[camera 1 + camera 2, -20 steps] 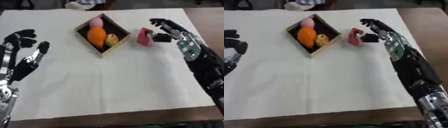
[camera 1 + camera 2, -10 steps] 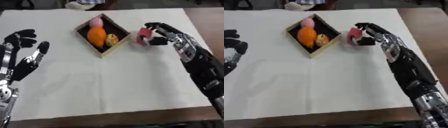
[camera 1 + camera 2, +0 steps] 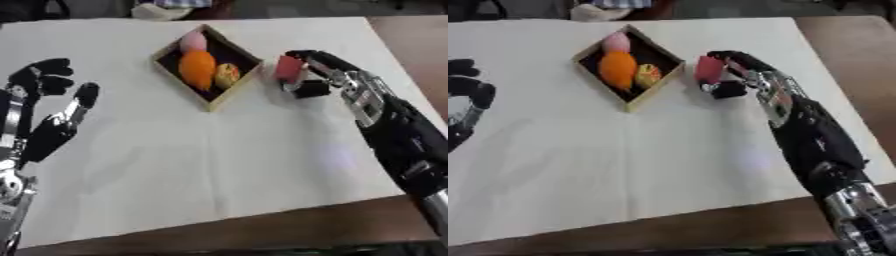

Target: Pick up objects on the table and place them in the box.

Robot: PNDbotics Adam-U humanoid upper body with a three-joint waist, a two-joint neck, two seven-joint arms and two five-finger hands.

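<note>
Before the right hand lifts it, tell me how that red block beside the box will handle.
The red block looks small and flat-faced, so it probably will not roll. It keeps its shape with the right hand curled round it, so it seems stiff. Being small against the hand, it is likely light, though it might tip against the box rim.

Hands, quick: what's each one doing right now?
Left hand: open, idle at the left edge, holding nothing.
Right hand: shut on the red object, beside the box.
</note>
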